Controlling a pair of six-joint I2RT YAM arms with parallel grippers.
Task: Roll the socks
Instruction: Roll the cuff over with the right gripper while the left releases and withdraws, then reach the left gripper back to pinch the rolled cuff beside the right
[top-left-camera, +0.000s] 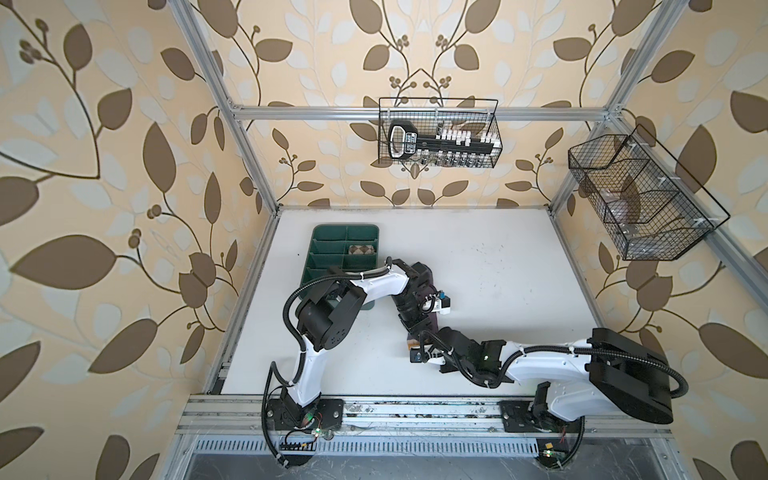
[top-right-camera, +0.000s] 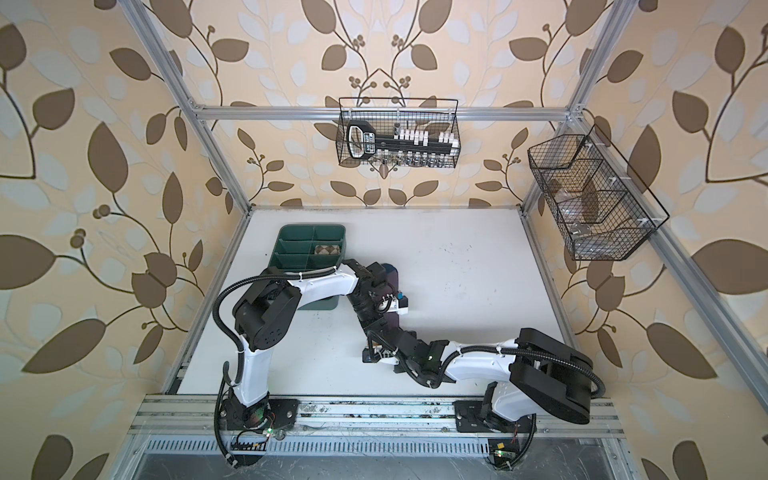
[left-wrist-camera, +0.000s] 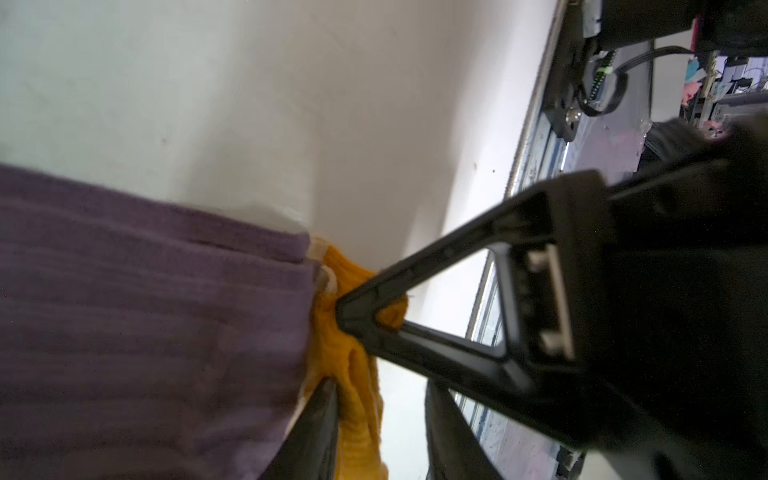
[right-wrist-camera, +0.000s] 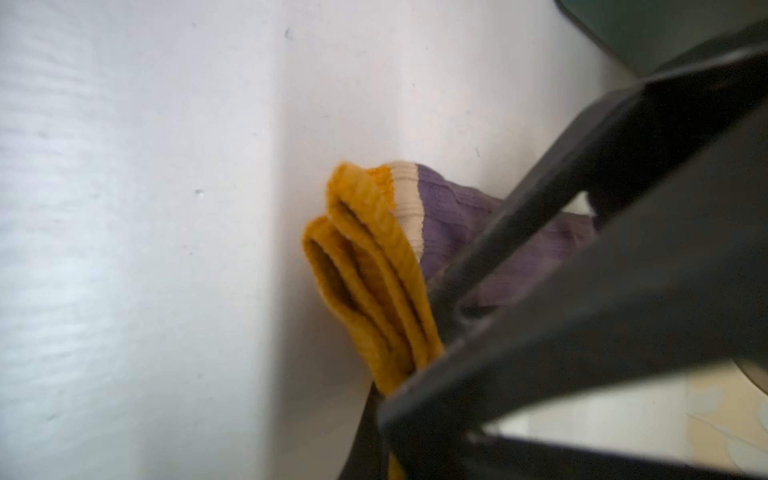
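In both top views, the purple sock of ribbed fabric is laid lengthwise on the white bench, just beside the green divided plastic tray. It is mostly covered by the two arms, which are brought together over its near end, and the fingers cannot be made out here. The tan sock with brown argyle diamonds is lodged as a roll in one tray compartment, so that part of the task is judged to be done.

In the left wrist view, the fingers of the left gripper are seen parted. The orange-yellow cuff lies between them but is not squeezed. The pointed black fingers of the right gripper are closed on the edge of the cuff.

In the right wrist view, several layers of the cuff are shown pressed together where they enter the closed fingers. The purple sock is probably gripped at this end so that its layers are kept aligned and the rolling can be started from the cuff. The left fingers are free for a new hold.
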